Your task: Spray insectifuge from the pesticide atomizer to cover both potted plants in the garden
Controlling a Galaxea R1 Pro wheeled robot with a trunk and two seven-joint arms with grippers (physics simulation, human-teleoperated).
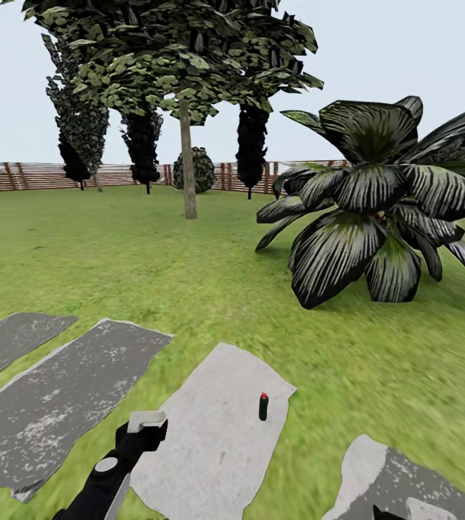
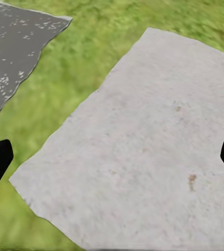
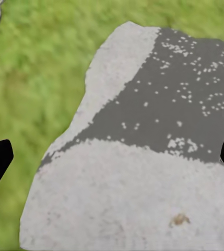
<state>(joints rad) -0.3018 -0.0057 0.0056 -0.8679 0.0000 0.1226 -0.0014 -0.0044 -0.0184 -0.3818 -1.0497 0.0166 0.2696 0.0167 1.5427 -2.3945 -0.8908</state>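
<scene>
The left claw hangs wide apart over a pale stone, the atomizer stands untouched, so grabbing and spraying remain.

Small dark green bottle with a red top: too small to show any label.
Black left gripper: only two dark finger tips are peeking in at the picture's edges.
Black right gripper: the same, just tips showing.
Big striped-leaf plant: its leaves are running off the picture's right edge.
Grey stepping stone: the bottom edge is cutting it off.
</scene>
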